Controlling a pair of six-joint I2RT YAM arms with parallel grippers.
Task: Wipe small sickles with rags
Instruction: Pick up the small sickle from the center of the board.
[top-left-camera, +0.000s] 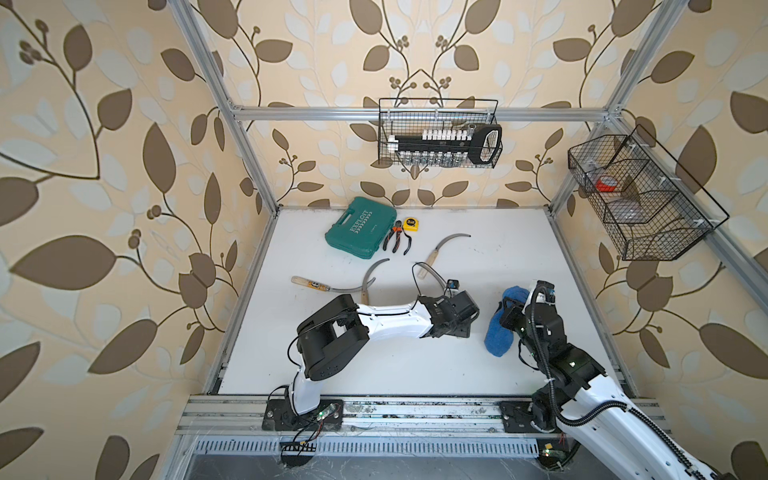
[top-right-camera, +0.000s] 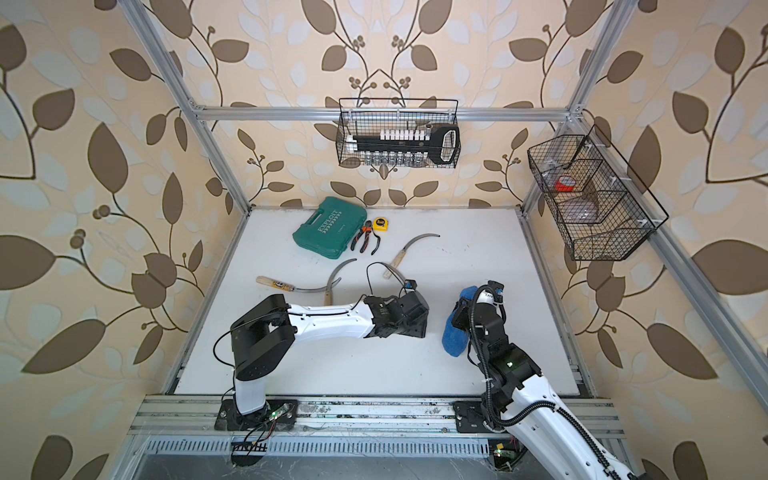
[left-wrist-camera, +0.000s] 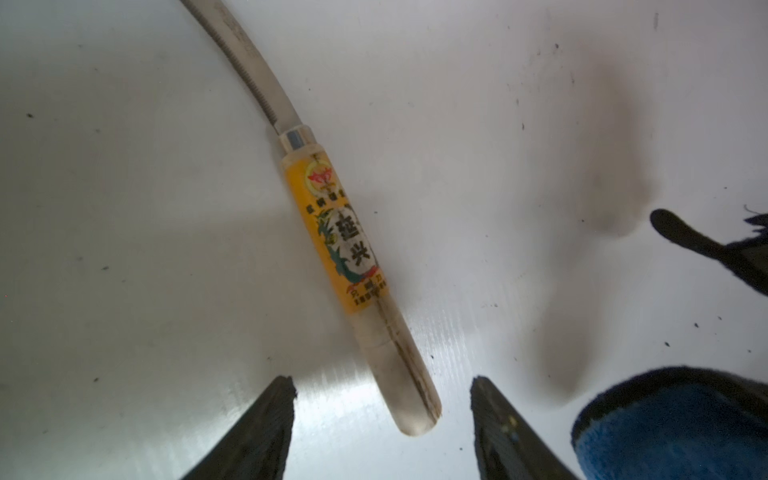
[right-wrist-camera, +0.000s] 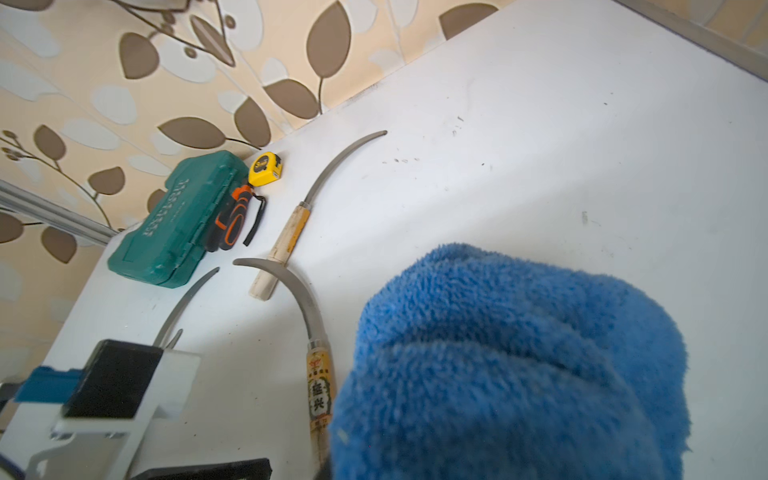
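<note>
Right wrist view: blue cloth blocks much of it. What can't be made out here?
Fingers of the right gripper: buried in the blue cloth, right wrist view.
Blade tip of the labelled sickle: cut by the left wrist view's edge.
Handle end of another sickle: under the left arm, both top views.
Contents of the side basket: too small.

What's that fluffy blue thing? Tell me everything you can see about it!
The blue rag is a soft, fluffy cloth, like microfibre, bright blue all over. It is bunched into thick folds, not spread flat. The right hand is shut on it, holding it over the white table, near a sickle with a labelled handle. Whether its lower end touches the table is unclear.
</note>
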